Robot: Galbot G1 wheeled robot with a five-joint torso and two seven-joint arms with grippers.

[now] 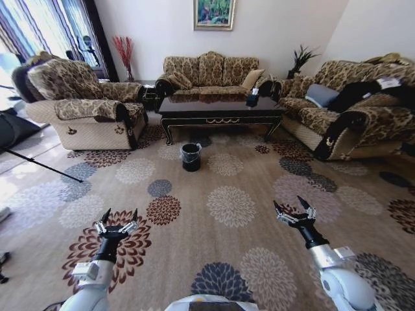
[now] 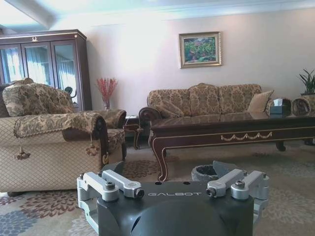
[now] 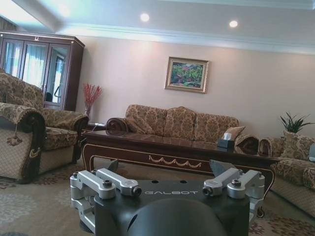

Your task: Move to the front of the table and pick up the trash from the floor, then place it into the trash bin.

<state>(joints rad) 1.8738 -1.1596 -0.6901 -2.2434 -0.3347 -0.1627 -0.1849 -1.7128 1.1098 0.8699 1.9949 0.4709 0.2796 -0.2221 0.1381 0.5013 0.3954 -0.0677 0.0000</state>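
From the head camera, the long low coffee table of glossy dark wood with gold trim (image 1: 222, 109) stands at twelve o'clock, far across the floral beige carpet (image 1: 214, 214). The small round black trash bin with a clear liner (image 1: 190, 157) sits on the carpet just in front of the table's left half, at about eleven o'clock. A dark tissue box (image 1: 252, 99) rests on the tabletop toward its right end. A patterned armchair (image 1: 84, 103) flanks the table at ten o'clock, a three-seat sofa (image 1: 209, 71) stands behind it, and another sofa (image 1: 353, 107) lies at two o'clock. No litter can be made out on the floor. The left gripper (image 1: 119, 219) hovers low at seven o'clock, fingers spread; the right gripper (image 1: 293, 210) hovers at five o'clock, fingers also spread.

From the left wrist camera, the bin (image 2: 209, 172) peeks above the gripper body, below the table (image 2: 231, 132), with the armchair (image 2: 54, 142) close alongside.

From the right wrist camera, the table (image 3: 172, 150) spans the middle, the tissue box (image 3: 226, 141) on top.
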